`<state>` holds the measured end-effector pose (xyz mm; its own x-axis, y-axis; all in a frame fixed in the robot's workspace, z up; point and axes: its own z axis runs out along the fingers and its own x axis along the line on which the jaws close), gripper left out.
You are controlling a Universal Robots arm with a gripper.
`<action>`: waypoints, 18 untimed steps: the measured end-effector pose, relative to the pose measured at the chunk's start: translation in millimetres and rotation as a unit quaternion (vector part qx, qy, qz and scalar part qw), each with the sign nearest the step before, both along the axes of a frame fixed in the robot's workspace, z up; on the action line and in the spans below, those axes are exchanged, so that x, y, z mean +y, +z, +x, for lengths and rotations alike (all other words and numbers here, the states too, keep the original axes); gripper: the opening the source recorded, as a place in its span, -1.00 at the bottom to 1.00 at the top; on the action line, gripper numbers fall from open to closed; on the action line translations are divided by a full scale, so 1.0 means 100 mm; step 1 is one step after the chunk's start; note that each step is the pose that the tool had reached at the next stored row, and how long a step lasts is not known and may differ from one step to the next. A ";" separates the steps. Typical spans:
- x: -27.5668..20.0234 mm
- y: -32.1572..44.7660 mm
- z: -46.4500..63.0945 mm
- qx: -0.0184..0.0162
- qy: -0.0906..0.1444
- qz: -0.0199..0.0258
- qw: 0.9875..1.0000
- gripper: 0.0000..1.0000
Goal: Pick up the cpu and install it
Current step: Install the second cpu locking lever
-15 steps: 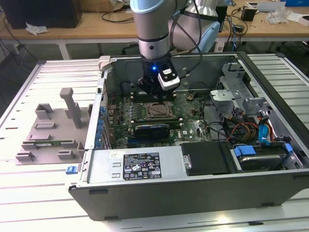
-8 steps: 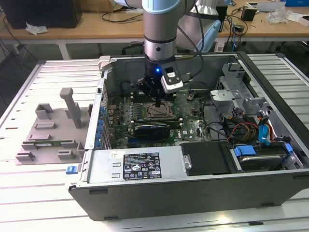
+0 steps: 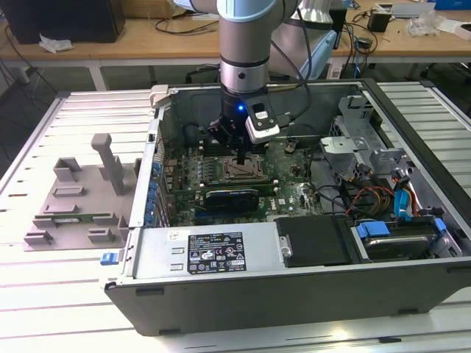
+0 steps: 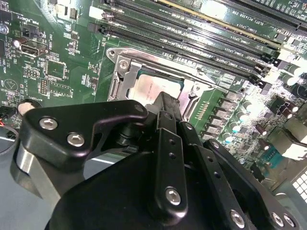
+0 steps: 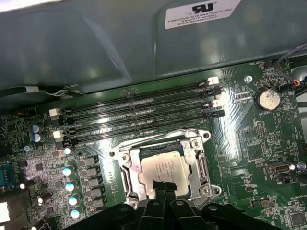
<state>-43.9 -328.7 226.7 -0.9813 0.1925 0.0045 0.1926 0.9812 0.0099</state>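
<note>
The cpu point(image 5: 165, 166), a pale silver-grey square, lies flat inside the open metal-framed socket point(image 5: 200, 167) on the green motherboard point(image 3: 291, 176). In the second wrist view the cpu point(image 4: 152, 88) shows partly behind the black fingers. My gripper point(image 5: 162, 184) stands straight over the socket with its fingertips point(image 4: 165, 101) pressed together at the chip's near edge, just above or touching its top. I cannot tell if there is contact. In the exterior view the gripper point(image 3: 242, 157) reaches down into the open computer case.
Rows of black memory slots point(image 5: 144, 115) run beside the socket. A dark expansion card point(image 3: 232, 197), the power supply box point(image 3: 213, 250), cables and a drive cage point(image 3: 383, 191) crowd the case. A grey parts fixture point(image 3: 73, 198) sits on the table at the exterior view's left.
</note>
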 end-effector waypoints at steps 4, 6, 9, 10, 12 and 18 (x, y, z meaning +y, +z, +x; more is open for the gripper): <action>0.000 0.000 0.00 0.000 0.000 -0.001 1.000 -0.79; 0.000 0.000 0.00 0.000 0.000 -0.001 1.000 -0.79; 0.000 0.041 0.00 0.000 0.000 -0.001 1.000 -0.79; 0.000 0.071 0.00 0.000 0.000 -0.001 1.000 -0.79; 0.000 0.136 0.00 0.000 0.000 -0.001 1.000 -0.79; 0.000 0.287 0.00 0.000 0.001 -0.001 1.000 -0.79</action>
